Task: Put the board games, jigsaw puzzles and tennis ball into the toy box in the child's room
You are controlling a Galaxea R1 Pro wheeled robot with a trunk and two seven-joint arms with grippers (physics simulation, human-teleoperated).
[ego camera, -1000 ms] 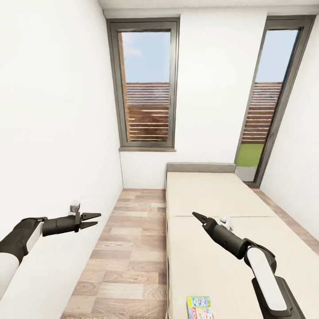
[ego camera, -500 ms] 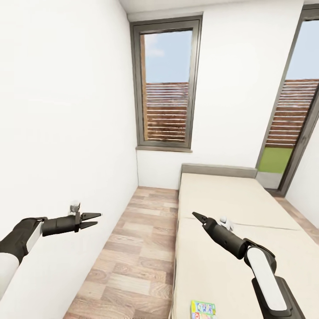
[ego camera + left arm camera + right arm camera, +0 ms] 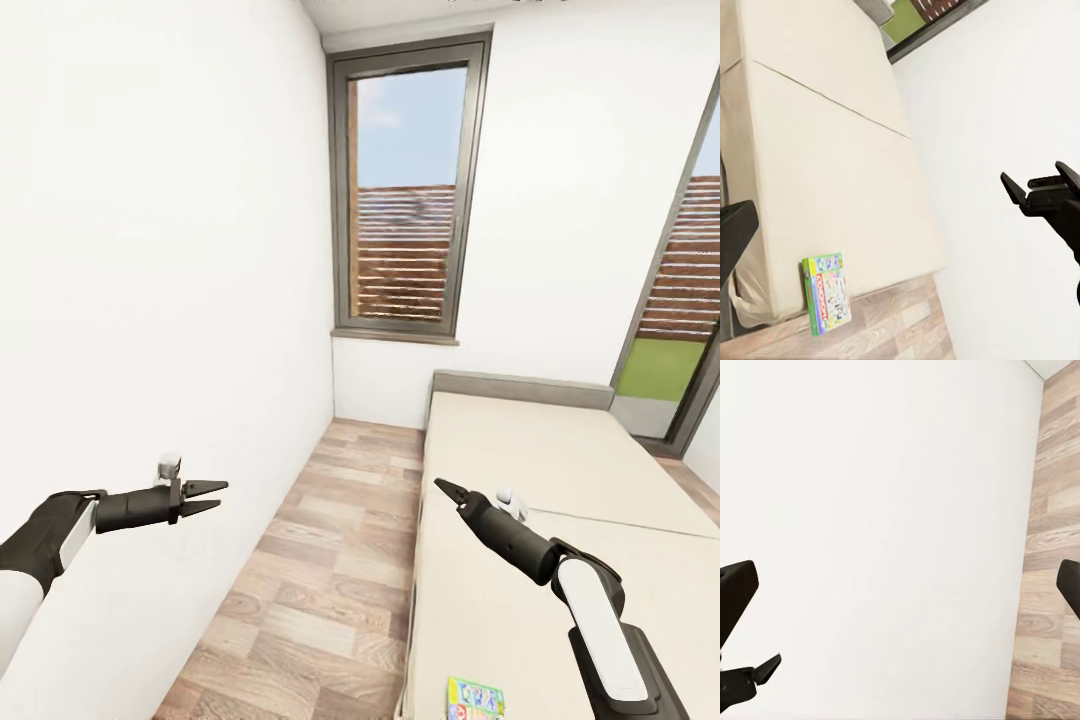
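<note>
A colourful cartoon-covered board game (image 3: 475, 697) lies flat on the beige bed (image 3: 530, 460), cut off by the picture's lower edge. In the left wrist view the same board game (image 3: 826, 292) sits by the bed's (image 3: 825, 150) edge. My left gripper (image 3: 205, 497) hangs open and empty over the floor near the wall. My right gripper (image 3: 447, 490) hovers open and empty above the bed, well beyond the game. The toy box, table, jigsaw puzzles and tennis ball are out of view.
A white wall (image 3: 150, 300) runs close along my left side. A narrow strip of wood-plank floor (image 3: 330, 560) lies between it and the bed. A tall grey-framed window (image 3: 410, 200) and a glazed door (image 3: 690, 300) close off the far end.
The whole picture has slid rightward, so the camera has turned left. Both arms keep the same pose in the picture, and both grippers stay open.
</note>
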